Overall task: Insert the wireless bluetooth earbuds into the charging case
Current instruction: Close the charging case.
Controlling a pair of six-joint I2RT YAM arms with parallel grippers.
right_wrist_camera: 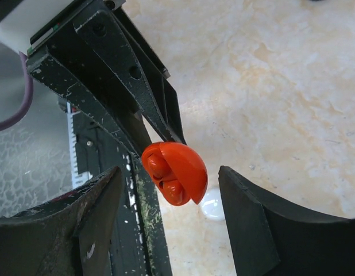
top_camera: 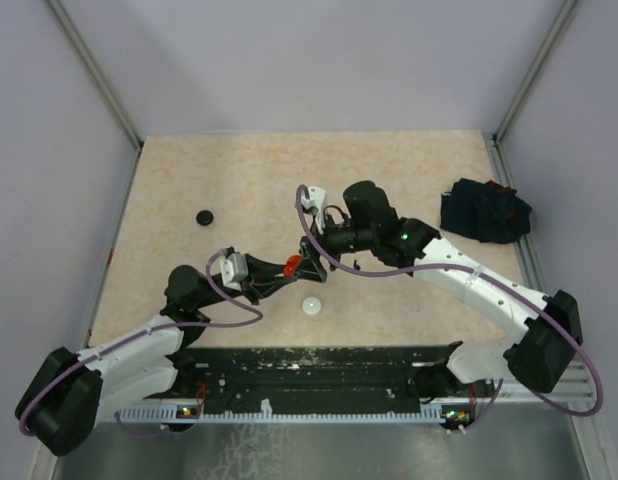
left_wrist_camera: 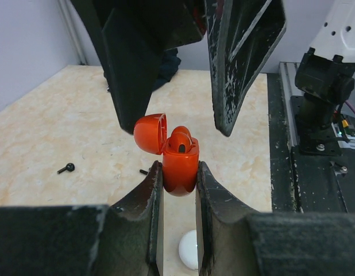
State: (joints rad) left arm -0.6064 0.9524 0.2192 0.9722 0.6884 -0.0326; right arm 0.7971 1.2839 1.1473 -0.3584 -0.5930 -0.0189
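Note:
My left gripper [left_wrist_camera: 178, 172] is shut on a red-orange charging case [left_wrist_camera: 180, 164] and holds it above the table, its lid [left_wrist_camera: 150, 133] hinged open. A red-orange earbud [left_wrist_camera: 181, 141] sits in the case. The right wrist view shows two red-orange buds [right_wrist_camera: 166, 178] seated side by side inside the case [right_wrist_camera: 186, 167]. My right gripper [right_wrist_camera: 170, 172] is open, with one finger on each side of the case and not touching it. In the top view both grippers meet at the case [top_camera: 290, 267]. A tiny black earbud [left_wrist_camera: 66, 168] lies on the table right of the centre.
A round white disc [top_camera: 312, 306] lies on the table just below the held case. A round black disc [top_camera: 203, 216] lies at the mid left. A dark navy cloth bundle [top_camera: 484, 212] sits at the right edge. The black rail [top_camera: 319, 370] runs along the near edge.

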